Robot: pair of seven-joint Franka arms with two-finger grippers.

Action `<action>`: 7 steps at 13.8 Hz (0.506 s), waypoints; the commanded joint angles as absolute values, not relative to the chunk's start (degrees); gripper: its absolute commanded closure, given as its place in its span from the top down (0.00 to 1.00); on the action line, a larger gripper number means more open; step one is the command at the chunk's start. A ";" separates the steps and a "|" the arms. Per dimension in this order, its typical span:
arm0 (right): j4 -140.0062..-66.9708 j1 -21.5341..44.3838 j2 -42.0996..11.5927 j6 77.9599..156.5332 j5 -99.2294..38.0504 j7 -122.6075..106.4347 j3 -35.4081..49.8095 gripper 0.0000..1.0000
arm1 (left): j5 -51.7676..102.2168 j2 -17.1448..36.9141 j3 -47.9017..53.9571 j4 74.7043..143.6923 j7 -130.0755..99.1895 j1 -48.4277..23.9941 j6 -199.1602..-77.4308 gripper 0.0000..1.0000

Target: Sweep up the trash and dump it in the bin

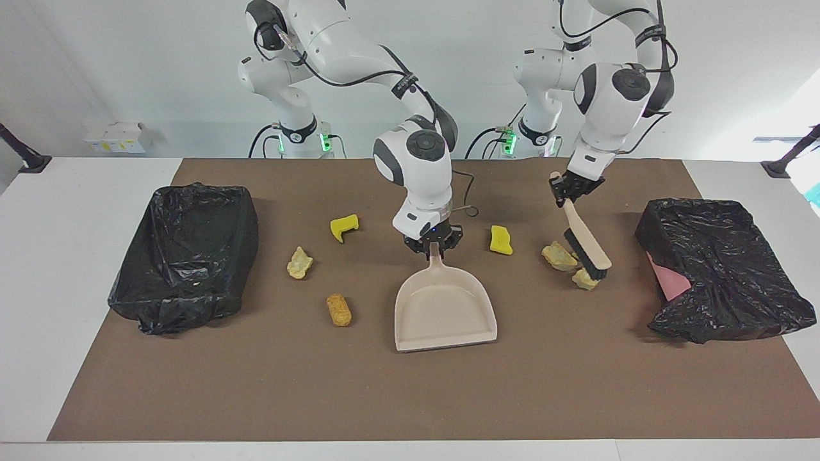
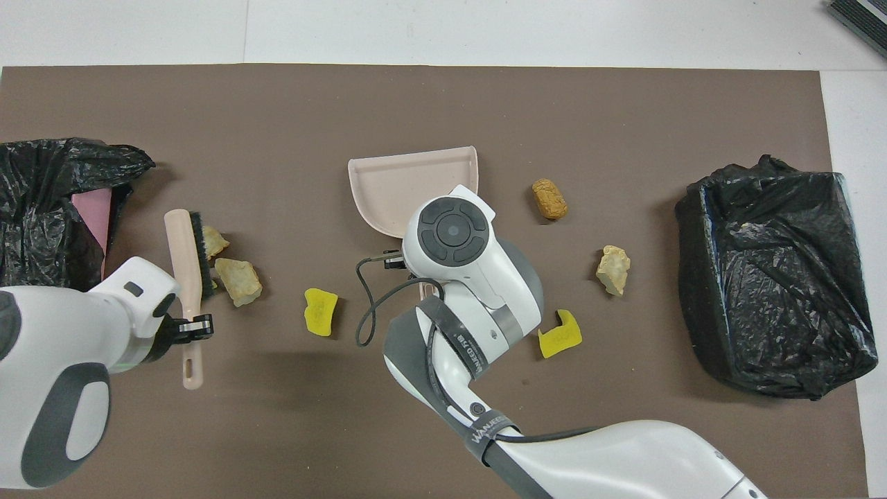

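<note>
My right gripper (image 1: pixel 435 244) is shut on the handle of the beige dustpan (image 1: pixel 445 314), which lies flat mid-table with its mouth away from the robots. My left gripper (image 1: pixel 572 187) is shut on the brush (image 1: pixel 586 246), whose bristles are held above two beige lumps (image 1: pixel 558 256) toward the left arm's end. The overhead view shows the brush (image 2: pixel 186 256) over those lumps (image 2: pixel 238 281). A yellow sponge chunk (image 1: pixel 500 239) lies between brush and dustpan. Toward the right arm's end lie another yellow chunk (image 1: pixel 343 226), a beige lump (image 1: pixel 299 263) and an orange-brown lump (image 1: pixel 339 309).
A black-lined bin (image 1: pixel 192 192) stands at the right arm's end of the brown mat. A second black-lined bin (image 1: pixel 705 211), with a pink patch showing, stands at the left arm's end. A thin cable (image 2: pixel 367 312) loops in the air beside the right wrist.
</note>
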State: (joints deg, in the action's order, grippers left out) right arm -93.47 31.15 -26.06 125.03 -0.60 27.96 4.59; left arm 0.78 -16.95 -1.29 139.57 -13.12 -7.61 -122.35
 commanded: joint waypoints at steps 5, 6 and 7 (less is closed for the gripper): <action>-94.04 26.98 -17.67 109.62 -0.53 3.19 5.01 0.00 | -5.07 -9.95 -0.35 138.51 -1.76 2.90 -122.52 0.00; -94.13 26.90 -17.32 107.95 -0.01 -1.36 5.01 0.00 | -5.18 -9.41 -0.26 138.69 -1.84 2.20 -123.13 0.00; -94.13 26.89 -17.23 106.54 0.61 -8.19 5.01 0.00 | -5.27 -9.23 -0.09 138.87 -1.76 1.94 -123.31 0.00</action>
